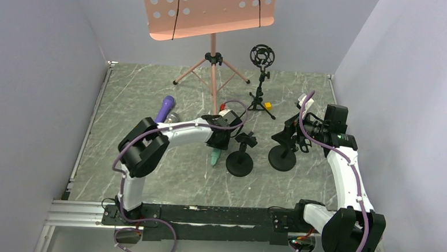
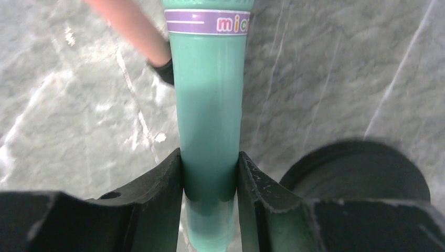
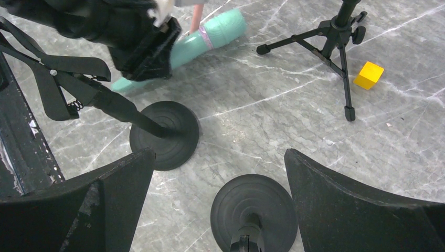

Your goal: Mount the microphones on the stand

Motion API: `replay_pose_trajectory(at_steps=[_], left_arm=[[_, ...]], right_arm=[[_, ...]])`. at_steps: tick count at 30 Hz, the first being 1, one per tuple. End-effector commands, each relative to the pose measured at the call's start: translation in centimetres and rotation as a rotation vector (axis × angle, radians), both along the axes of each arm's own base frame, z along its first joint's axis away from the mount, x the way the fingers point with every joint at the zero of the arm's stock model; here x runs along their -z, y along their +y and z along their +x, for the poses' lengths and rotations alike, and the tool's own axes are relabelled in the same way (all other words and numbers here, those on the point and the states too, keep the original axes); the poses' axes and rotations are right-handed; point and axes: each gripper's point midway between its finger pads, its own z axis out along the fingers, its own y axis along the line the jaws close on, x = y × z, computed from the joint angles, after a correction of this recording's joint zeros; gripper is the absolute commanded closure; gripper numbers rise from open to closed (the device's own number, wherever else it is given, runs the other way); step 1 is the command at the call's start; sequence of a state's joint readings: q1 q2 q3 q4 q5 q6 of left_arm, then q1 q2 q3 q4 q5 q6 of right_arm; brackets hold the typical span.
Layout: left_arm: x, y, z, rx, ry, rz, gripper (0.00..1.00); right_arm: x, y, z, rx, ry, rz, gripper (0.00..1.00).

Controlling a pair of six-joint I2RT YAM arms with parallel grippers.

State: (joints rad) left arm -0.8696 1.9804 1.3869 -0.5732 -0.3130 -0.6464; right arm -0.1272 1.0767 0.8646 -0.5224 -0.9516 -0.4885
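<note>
Left end effector (image 1: pixel 217 147) on mint microphone (image 1: pixel 215 158)

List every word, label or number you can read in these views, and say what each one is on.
"mic": coloured letters on the purple band around the green mic held in the left claw; the frame edge cuts the word off.
The same band in the right wrist view: too small to read.
Nothing else bears legible text.
</note>
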Motion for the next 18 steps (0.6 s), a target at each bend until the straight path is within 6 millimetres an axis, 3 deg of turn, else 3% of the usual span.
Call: replay_pose_trajectory(at_steps=[1,11,13,18], left_arm=[[-6.5,-0.1,0.5,0.012,-0.156,-0.125,0.98],[-12.7,1.4,-1.6,0.099,-0.325,-0.328,1.00],[-13.9,1.8,-2.1,0.126,-0.367,-0.357,1.00],[-18.5,2.6,-3.6,0.217,-0.520,-0.487,1.00]], right_arm=[[-1.1,0.2,0.2,-0.016,-0.053,0.001,0.00],[-1.9,0.1,0.2,-0.022,-0.080,-0.007,0.00],[-2.9,0.1,0.2,-0.025,-0.096,-0.009,0.00],[-8.4,1.2,-0.2,-0.094,-0.154,0.036,0.00]])
